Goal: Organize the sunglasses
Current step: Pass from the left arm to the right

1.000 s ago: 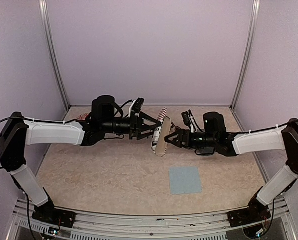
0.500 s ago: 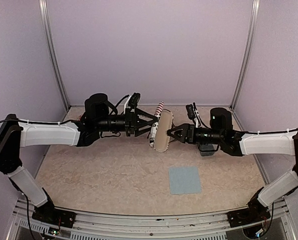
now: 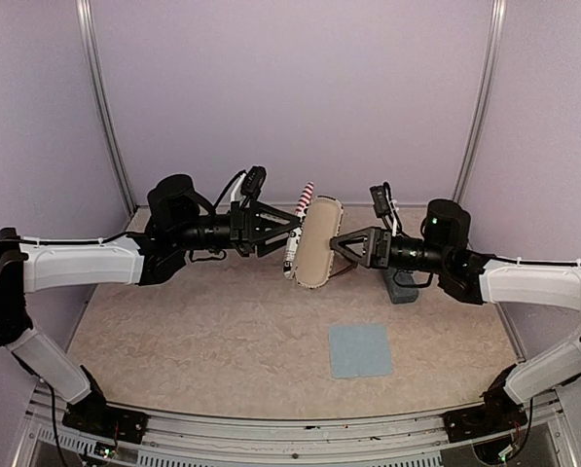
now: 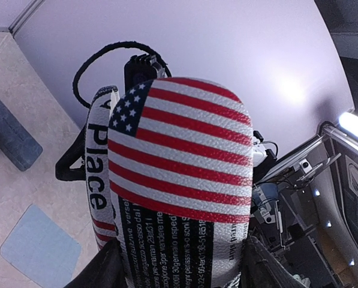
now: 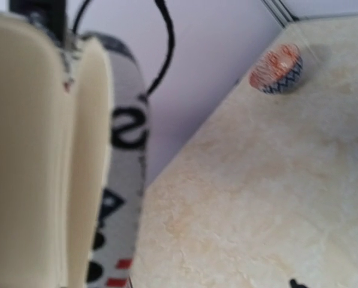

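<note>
Looking down on a pale, marbled beige desk (image 3: 202,341) boxed in by plain lilac walls (image 3: 290,97), with two metal corner posts (image 3: 100,97) running up at the back. Two arms (image 3: 86,263) reach in from either side and meet in mid-air over the middle of the desk. Between them hangs one open hard-shell glasses case, stars-and-stripes on one face, black-and-white lettering on its side, cream lining showing. The left fingers (image 4: 101,273) are clamped on it, one on each side of its body. The right fingers (image 3: 351,236) stand spread with their tips at the case's opposite rim; whether they actually grip it, I cannot tell, as the wrist view there is a blur of cream lining. One blue-grey oblong case (image 3: 402,287) lies on the desk just behind and below the right fingers. One square blue-grey cloth (image 3: 360,350) lies flat, below and on the near side of those fingers. One small patterned bowl (image 5: 276,69) sits well away from them, by the wall. The sunglasses cannot be made out in any view; whether a pair sits inside the glasses case, I cannot tell.
</note>
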Motion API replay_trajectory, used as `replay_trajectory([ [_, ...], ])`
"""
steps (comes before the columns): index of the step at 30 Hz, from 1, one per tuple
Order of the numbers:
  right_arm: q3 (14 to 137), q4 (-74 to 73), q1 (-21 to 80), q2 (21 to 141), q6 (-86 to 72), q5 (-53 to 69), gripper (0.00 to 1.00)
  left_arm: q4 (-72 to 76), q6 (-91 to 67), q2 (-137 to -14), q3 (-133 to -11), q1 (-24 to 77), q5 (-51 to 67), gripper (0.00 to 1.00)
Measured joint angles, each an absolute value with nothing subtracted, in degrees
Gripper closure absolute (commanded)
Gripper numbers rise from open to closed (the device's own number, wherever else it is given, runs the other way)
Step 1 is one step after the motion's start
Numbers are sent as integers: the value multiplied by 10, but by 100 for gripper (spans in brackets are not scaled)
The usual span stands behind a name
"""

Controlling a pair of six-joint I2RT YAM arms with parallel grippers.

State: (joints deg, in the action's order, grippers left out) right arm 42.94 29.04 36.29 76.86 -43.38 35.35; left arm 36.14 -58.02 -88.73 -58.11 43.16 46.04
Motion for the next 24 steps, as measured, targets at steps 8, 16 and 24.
replay_trajectory([
  [8, 429, 292, 363, 726, -436, 354, 22, 371, -573, -864, -570, 431, 463, 100],
  [16, 429, 303, 368, 717, -446, 358, 24, 371, -568, -857, -564, 431, 463, 100],
  [24, 448, 307, 399, 745, -449, 359, 36, 372, -565, -851, -555, 431, 463, 100],
])
